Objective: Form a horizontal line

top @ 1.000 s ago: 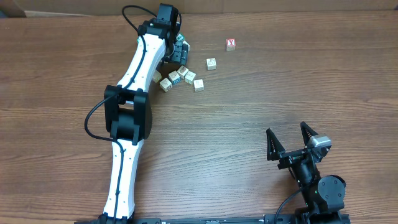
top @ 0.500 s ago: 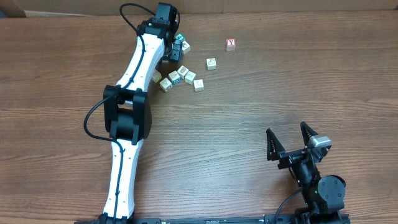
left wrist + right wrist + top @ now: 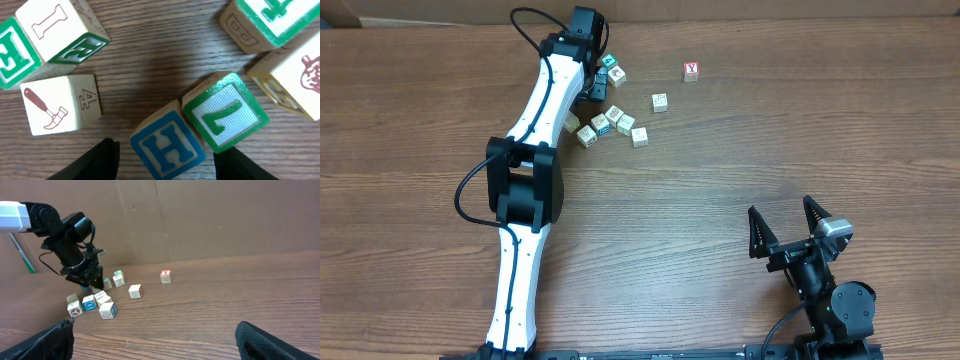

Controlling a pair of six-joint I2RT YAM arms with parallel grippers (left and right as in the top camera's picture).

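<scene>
Several small pale wooden cubes (image 3: 610,125) lie in a loose, uneven cluster at the far middle of the table, and they also show in the right wrist view (image 3: 95,302). One pale cube (image 3: 660,102) sits apart to their right. My left gripper (image 3: 597,85) is open just behind the cluster. In the left wrist view its fingers (image 3: 167,162) straddle a blue "H" cube (image 3: 167,145) that touches a green "7" cube (image 3: 225,116). A pale hammer cube (image 3: 55,105) lies to the left. My right gripper (image 3: 795,240) is open and empty at the near right.
A cube with a red "Y" (image 3: 691,70) sits alone at the far right of the group. Teal-faced cubes (image 3: 618,75) lie beside the left gripper. The left arm (image 3: 535,130) stretches across the table's left half. A brown cardboard wall (image 3: 200,215) stands behind the table.
The left gripper has shifted slightly to the left. The teal-faced cubes beside it have stayed in place. The right arm has not moved.
</scene>
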